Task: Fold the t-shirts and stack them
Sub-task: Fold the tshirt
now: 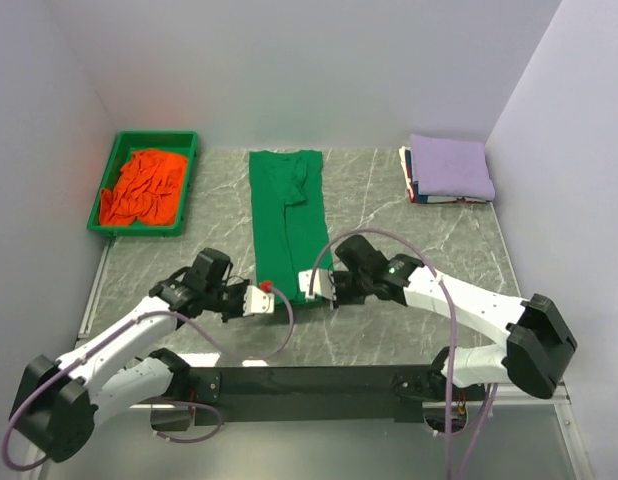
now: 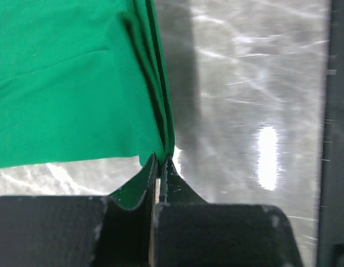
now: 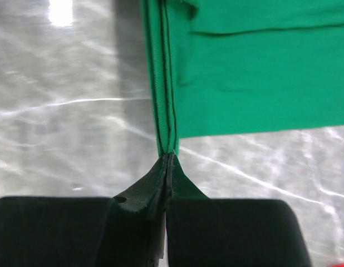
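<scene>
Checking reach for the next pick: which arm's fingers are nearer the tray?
Left. Left fingers pinch the green shirt's near-left corner, tray beyond to their left; right fingers pinch its near-right corner, farther away.

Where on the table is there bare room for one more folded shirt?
The widest bare patch of table lies between the green t-shirt and the folded stack at the far right. A narrower strip runs between the tray and the green t-shirt. The near edge is crowded: the left gripper and right gripper each pinch a near corner of it.
</scene>
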